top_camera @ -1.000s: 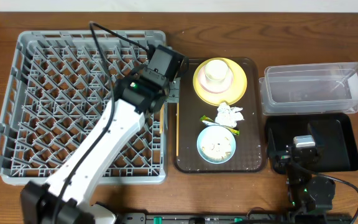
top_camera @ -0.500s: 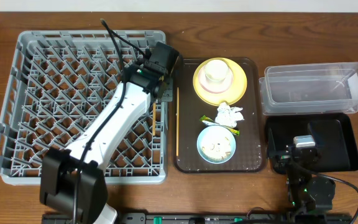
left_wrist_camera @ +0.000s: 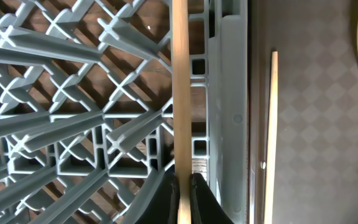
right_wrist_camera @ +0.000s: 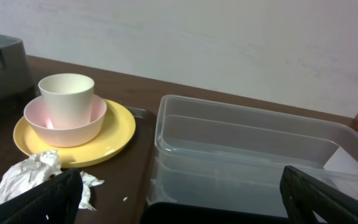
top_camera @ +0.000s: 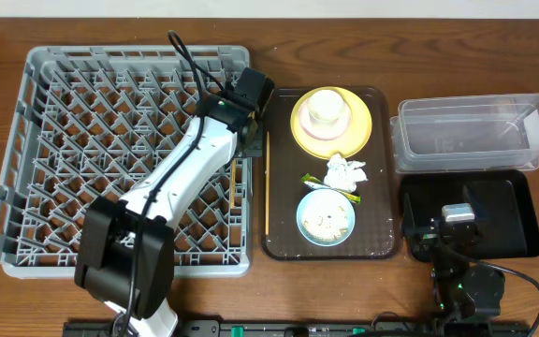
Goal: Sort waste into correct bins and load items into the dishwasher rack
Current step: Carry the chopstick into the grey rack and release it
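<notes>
I log: left gripper point(left_wrist_camera: 182, 198) pinching one thin wooden chopstick point(left_wrist_camera: 179, 87) over the large grey pegged plastic rack's point(left_wrist_camera: 229, 74) right edge, frame centre. Second chopstick point(left_wrist_camera: 268, 137) on brown serving tray point(left_wrist_camera: 316, 137); right gripper point(top_camera: 455, 223), lower right, spread wide.

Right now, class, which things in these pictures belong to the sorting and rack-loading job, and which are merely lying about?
Job: dishwasher rack, held chopstick, second chopstick, yellow plate, pale bowl, cup, blue bowl, crumbs, tissue, wrapper, clear tub, black tray.
Lying about: brown serving tray, table.
</notes>
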### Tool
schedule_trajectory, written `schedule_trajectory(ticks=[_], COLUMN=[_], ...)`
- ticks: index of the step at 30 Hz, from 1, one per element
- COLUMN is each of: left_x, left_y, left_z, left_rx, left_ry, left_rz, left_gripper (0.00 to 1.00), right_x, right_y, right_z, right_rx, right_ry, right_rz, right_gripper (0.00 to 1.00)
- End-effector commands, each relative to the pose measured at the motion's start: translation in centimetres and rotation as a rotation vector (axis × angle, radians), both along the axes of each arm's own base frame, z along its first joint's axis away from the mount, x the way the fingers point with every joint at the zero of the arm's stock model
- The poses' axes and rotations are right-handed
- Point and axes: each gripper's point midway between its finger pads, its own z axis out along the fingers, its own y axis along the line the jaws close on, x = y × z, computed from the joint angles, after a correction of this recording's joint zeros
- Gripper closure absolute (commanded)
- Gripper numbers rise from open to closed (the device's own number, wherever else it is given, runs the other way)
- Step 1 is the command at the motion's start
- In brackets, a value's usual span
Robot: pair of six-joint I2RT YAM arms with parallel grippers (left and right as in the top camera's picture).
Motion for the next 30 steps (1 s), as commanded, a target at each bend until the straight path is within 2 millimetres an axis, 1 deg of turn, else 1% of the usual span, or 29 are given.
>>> schedule_trajectory(ticks=[1,2,5,8,12,13,16,18,20,21,23,25,27,30], left_x=[-0.1,-0.1,-0.2,-0.3,-0.6,-0.5,-0.1,0.1,0.3,0.3,0.1,-0.6,-1.6,-3.5], left_y=[0.2,0.2,0.2,0.1,-0.5,-0.5,-0.6,-0.7,-0.8,-0.8,-0.8,-0.6,-0.5,-1.3], left_z=[-0.4,-0.4,-0.4,-0.5,-0.6,-0.6,-0.1,1.2,3.3,4.1,6.3,8.2,9.7,10.8], left_rx=[0.012,0.012,0.013,0.006,-0.029,-0.029,-0.037,-0.046,-0.065,-0.073,-0.102,-0.132,-0.171,-0.254], left_ry=[0.010,0.010,0.014,0.019,0.036,0.034,0.016,-0.004,-0.043,-0.060,-0.107,-0.142,-0.155,-0.121], left_rz=[-0.005,-0.005,-0.005,-0.004,-0.014,-0.014,-0.013,-0.012,-0.013,-0.014,-0.011,0.022,0.059,0.070], left_gripper=[0.93,0.92,0.84,0.84,0.83,0.78,0.77,0.76,0.76,0.76,0.76,0.76,0.76,0.75], right_x=[0.0,0.0,0.0,0.0,0.0,0.0,0.0,0.0,0.0,0.0,0.0,0.0,0.0,0.0], right_y=[-0.2,-0.2,-0.2,-0.2,-0.2,-0.2,-0.2,-0.2,-0.2,-0.2,-0.2,-0.2,-0.2,-0.2], right_z=[0.0,0.0,0.0,0.0,0.0,0.0,0.0,0.0,0.0,0.0,0.0,0.0,0.0,0.0], right_rx=[-0.011,-0.011,-0.011,-0.011,-0.011,-0.011,-0.011,-0.011,-0.011,-0.011,-0.011,-0.011,-0.011,-0.011], right_ry=[-0.001,-0.001,-0.001,-0.001,-0.001,-0.001,-0.001,-0.001,-0.001,-0.001,-0.001,-0.001,-0.001,-0.001], right_rz=[-0.005,-0.005,-0.006,-0.005,-0.005,-0.005,-0.005,-0.005,-0.005,-0.005,-0.005,-0.005,-0.005,-0.005], right_gripper=[0.01,0.01,0.01,0.01,0.01,0.01,0.01,0.01,0.01,0.01,0.01,0.01,0.01,0.01])
